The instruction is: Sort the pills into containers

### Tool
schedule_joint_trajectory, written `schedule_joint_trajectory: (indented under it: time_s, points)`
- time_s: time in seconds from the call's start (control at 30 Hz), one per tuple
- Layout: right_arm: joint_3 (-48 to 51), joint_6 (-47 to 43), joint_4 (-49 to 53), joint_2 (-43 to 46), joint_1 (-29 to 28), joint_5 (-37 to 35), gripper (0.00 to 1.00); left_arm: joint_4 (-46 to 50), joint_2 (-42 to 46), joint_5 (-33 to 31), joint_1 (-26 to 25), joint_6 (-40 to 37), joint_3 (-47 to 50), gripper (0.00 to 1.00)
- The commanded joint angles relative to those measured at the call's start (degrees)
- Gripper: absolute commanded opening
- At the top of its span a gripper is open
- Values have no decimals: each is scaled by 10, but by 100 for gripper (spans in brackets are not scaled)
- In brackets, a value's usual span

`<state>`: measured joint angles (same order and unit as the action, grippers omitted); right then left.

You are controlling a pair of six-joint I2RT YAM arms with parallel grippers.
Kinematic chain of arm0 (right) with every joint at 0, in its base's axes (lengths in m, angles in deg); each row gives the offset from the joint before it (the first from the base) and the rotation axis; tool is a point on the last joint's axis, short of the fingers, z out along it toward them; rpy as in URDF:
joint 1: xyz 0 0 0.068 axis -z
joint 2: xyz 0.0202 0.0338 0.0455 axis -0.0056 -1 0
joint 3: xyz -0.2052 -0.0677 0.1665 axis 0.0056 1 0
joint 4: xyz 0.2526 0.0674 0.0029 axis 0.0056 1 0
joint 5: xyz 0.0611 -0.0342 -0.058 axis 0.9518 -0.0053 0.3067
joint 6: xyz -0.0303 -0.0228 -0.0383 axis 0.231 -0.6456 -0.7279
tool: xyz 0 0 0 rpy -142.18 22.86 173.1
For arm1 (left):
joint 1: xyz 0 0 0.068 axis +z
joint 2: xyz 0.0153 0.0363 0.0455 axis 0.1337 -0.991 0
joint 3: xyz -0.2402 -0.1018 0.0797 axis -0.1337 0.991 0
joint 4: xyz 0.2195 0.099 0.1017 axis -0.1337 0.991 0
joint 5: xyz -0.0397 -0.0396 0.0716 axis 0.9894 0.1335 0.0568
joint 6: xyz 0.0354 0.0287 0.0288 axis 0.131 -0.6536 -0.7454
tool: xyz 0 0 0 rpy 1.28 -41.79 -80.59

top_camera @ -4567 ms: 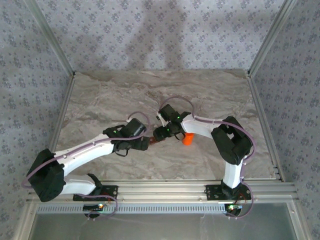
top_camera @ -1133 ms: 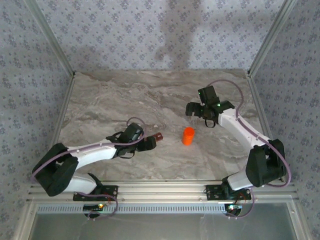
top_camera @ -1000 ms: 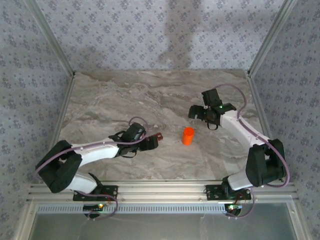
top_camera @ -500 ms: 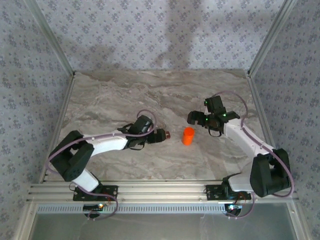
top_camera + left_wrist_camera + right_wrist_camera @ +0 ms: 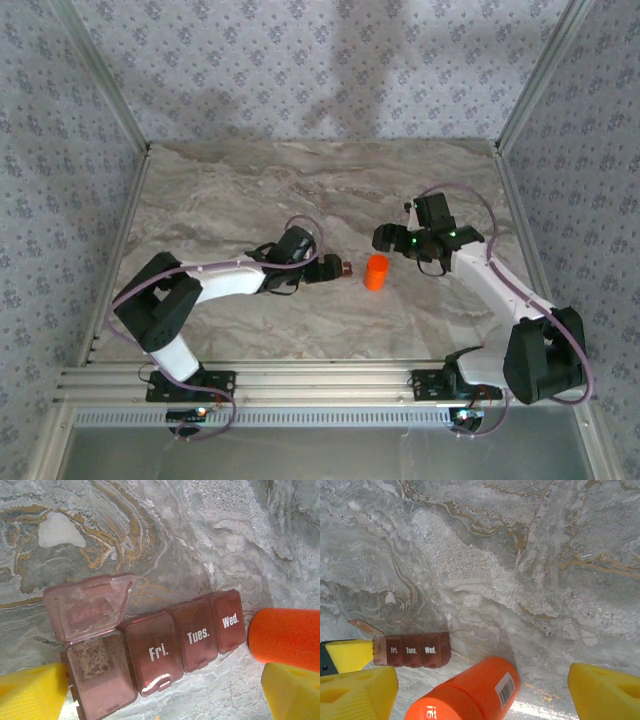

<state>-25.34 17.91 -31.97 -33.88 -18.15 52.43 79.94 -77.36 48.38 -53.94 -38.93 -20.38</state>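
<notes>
Both grippers have moved further apart, and the left gripper [image 5: 320, 270], fingers spread wide, brackets the containers [image 5: 180, 640] lengthwise, the strip's Wed. end just beside the orange bottle [image 5: 376, 271], above which the right gripper [image 5: 386, 238] hangs released.

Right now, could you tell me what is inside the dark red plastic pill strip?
The dark red pill strip: end compartment open, no pill visible. Closed lids marked Fri., Tues. and Wed. hide the other three.

One view high overhead, wrist views close, looking down — both sharing containers [image 5: 165, 652], bottle [image 5: 287, 637]
</notes>
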Motion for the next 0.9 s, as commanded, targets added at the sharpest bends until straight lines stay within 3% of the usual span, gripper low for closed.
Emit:
schedule_joint_trajectory:
  time_s: [0.0, 0.47, 0.87]
  points:
    - [2, -13, 21, 18, -12, 8, 89, 2, 18, 1, -2, -18, -11, 98]
    - [-23, -53, 71, -22, -106, -75, 94, 126, 209, -47, 43, -82, 10, 98]
    - [-15, -63, 81, -61, -143, -105, 84, 219, 318, -85, 124, -124, 28, 98]
